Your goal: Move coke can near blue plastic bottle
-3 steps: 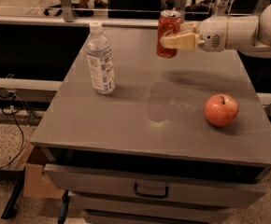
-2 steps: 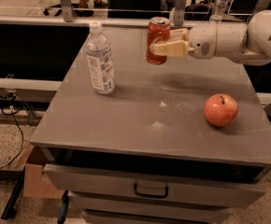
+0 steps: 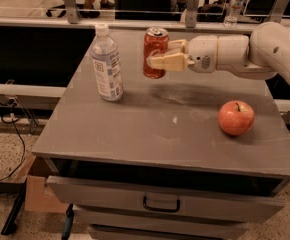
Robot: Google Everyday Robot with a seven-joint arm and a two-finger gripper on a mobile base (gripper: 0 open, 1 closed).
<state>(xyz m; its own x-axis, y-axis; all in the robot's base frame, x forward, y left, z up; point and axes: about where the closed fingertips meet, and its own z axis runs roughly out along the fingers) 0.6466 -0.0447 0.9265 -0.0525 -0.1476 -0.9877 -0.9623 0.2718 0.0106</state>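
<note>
The coke can (image 3: 154,49) is red with a silver top and hangs upright above the grey cabinet top (image 3: 150,134). My gripper (image 3: 161,58) reaches in from the right and is shut on the can's right side. The blue plastic bottle (image 3: 106,65), clear with a white cap and a blue-and-white label, stands upright on the left of the top. The can is a short way to the right of the bottle and does not touch it.
A red-orange apple (image 3: 236,117) lies on the right side of the top. A smaller clear bottle (image 3: 233,5) stands behind the rail at the back right. A drawer with a dark handle (image 3: 161,204) sits below the front edge.
My gripper has carried the coke can leftward across the back of the top, closer to the bottle. The bottle and apple have not moved.
</note>
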